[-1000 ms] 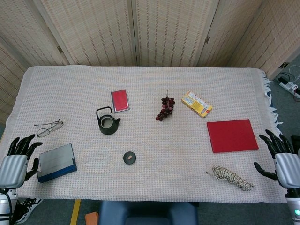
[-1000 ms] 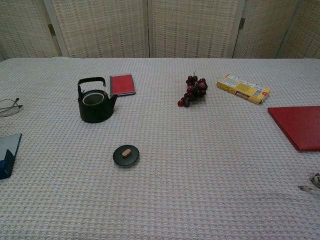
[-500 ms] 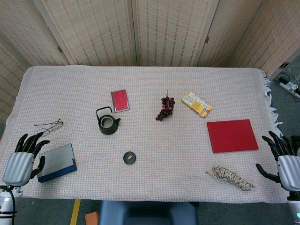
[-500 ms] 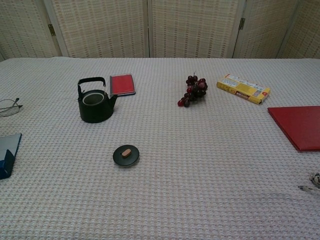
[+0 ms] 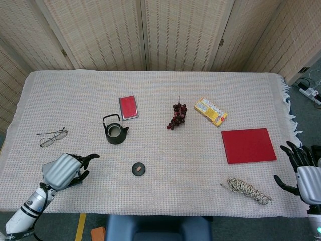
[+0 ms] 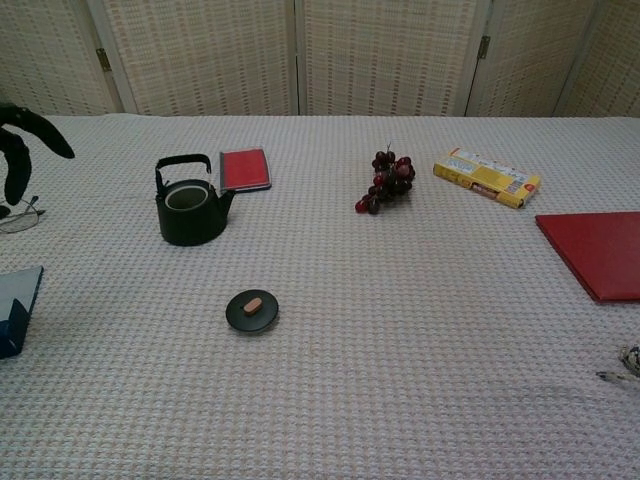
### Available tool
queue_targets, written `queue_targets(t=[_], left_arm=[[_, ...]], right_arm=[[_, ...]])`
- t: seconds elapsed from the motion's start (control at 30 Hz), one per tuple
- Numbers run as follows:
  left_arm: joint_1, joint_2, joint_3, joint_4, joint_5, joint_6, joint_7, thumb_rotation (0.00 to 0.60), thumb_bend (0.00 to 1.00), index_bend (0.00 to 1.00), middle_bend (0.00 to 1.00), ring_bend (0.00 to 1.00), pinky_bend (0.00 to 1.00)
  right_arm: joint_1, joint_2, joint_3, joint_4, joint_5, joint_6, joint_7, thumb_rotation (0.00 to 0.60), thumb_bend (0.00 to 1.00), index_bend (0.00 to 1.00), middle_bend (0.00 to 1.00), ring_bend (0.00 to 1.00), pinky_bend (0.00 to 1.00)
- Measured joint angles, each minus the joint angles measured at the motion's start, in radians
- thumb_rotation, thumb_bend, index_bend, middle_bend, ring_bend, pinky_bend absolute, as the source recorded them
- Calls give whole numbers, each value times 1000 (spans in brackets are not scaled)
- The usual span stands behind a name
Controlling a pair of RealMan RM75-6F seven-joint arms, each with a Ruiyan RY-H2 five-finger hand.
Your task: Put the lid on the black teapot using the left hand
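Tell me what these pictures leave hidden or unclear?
- Blue box: head view, left hand covers it; chest view, edge cuts it.
- Left hand: chest view shows only dark fingers.
- Rope: chest view, edge cuts it.
- Yellow packet: print too small.

Left hand (image 5: 64,169) now nearer lid (image 5: 139,168)

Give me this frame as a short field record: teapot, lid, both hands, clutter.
teapot: black teapot, upright, open top, handle up, left of table centre
lid: lid, flat on the cloth, nearer the robot than the teapot, apart from it, untouched
left hand: left hand, over the table's near left part, fingers spread toward the lid, holding nothing
right hand: right hand, off the table's right edge, fingers apart, empty
clutter: glasses, red notebook, grapes, yellow box, red folder, rope
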Motion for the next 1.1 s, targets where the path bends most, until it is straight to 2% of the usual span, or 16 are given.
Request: queue_targets(t=[0.1,0.23,0.4,0.53,0.73,0.9,1.1], left_arm=[[-54,-20,1,1,14,-72,20,600,291,249,774,834,921],[-120,-57,-3,-4,5,-179,80,600,283,229,801,855,934],[-176,-114,-12,1,-35,-263,134,600,282,226,823,874,934],[-219,-177,-24,20,-101,-337,187,600,282,220,831,879,934],[-267,-244,-49,39,-233,-424,273,600,281,152,832,879,934],[-307,-301,-65,60,-328,-470,350,600,281,132,832,880,934],[-340,-342,-71,82,-418,-493,428,600,280,177,832,882,934]], right_arm=[[-1,0,0,-1,1,1,-1,600,289,122,95,113,0],[-3,-1,0,2,5,2,0,600,289,122,96,113,0],[-6,-5,-1,11,12,2,0,600,289,122,96,113,0],[-11,-10,-1,19,16,5,4,600,289,122,96,113,0],[-13,-13,-1,28,17,7,13,600,289,122,96,113,0],[-17,-15,-1,36,20,10,21,600,289,122,96,113,0],[-20,-18,-1,47,24,8,32,600,289,123,96,113,0]])
